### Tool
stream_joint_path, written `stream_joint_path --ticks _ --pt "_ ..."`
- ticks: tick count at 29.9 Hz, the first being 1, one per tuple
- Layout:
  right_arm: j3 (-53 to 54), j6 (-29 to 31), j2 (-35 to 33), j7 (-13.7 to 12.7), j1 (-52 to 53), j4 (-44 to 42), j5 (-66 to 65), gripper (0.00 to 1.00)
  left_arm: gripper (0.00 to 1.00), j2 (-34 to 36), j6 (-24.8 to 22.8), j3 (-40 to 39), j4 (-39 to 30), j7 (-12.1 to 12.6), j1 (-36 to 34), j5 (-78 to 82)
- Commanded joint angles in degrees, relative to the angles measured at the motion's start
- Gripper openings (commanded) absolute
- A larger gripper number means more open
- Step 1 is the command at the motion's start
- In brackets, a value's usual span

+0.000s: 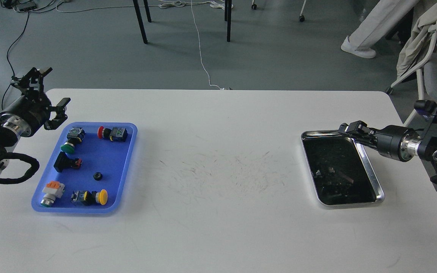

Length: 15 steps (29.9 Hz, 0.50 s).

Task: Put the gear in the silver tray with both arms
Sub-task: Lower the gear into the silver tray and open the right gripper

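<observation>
While the silver tray [370,167] shows only reflections, the blue tray [127,151] far to its left holds push buttons [113,134] and a small black gear [97,176], the left gripper [51,94] spread empty, the right gripper's [349,129] state unclear.

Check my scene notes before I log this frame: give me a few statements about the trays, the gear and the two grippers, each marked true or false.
1. The small black gear lies in the blue tray. True.
2. The silver tray stands on the left side of the table. False: it is on the right side, and the blue tray is on the left.
3. The left gripper holds the gear. False: its fingers are spread and empty, up beyond the blue tray's far left corner.
4. The right gripper is over the silver tray's far rim. True.
5. A yellow-capped push button lies in the blue tray. True.
</observation>
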Motion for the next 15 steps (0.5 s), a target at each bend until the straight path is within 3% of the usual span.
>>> stream_joint_path --ticks 1,15 --pt "-0.13 0.35 0.86 -0.08 -0.60 -0.84 2.25 0.03 0.97 0.02 0.00 -0.01 0.00 0.00 -0.01 -0.09" --pt "-1.09 0.53 5.08 -0.52 -4.30 -4.89 2.70 0.04 0.97 0.37 0.00 -0.27 -0.09 -0.97 -0.01 -0.27"
